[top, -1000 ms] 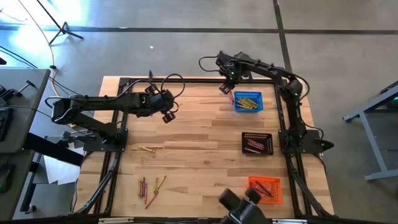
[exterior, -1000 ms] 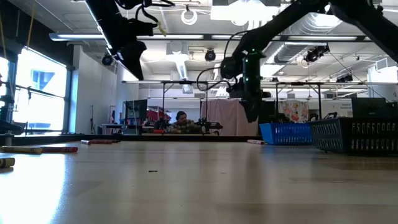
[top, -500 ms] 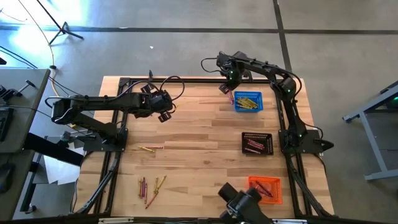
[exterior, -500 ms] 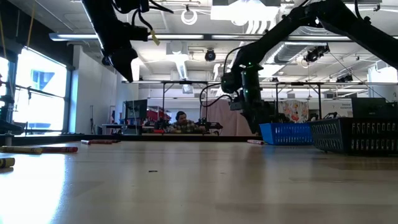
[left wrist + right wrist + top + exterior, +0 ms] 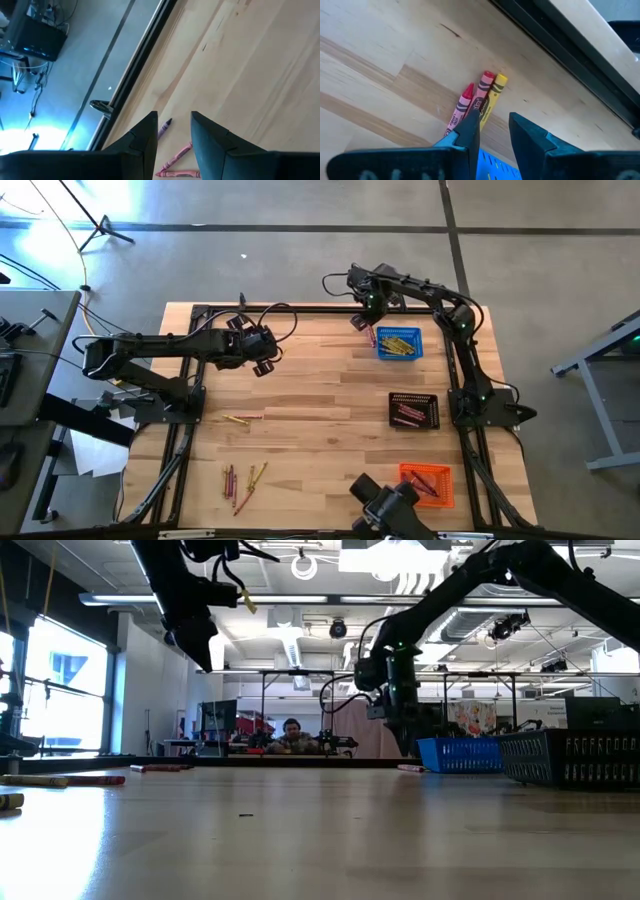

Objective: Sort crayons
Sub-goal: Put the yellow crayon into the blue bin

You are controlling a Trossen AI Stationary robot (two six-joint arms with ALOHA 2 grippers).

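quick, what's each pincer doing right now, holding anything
Left pincer: open, holding nothing, above the table.
Right pincer: open, holding nothing, over three crayons beside the blue basket.

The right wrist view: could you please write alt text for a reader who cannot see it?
Three crayons, two pink-red and one yellow, lie side by side on the wooden table, just ahead of the right gripper, whose dark fingers stand slightly apart. A blue basket's edge shows between the fingers.
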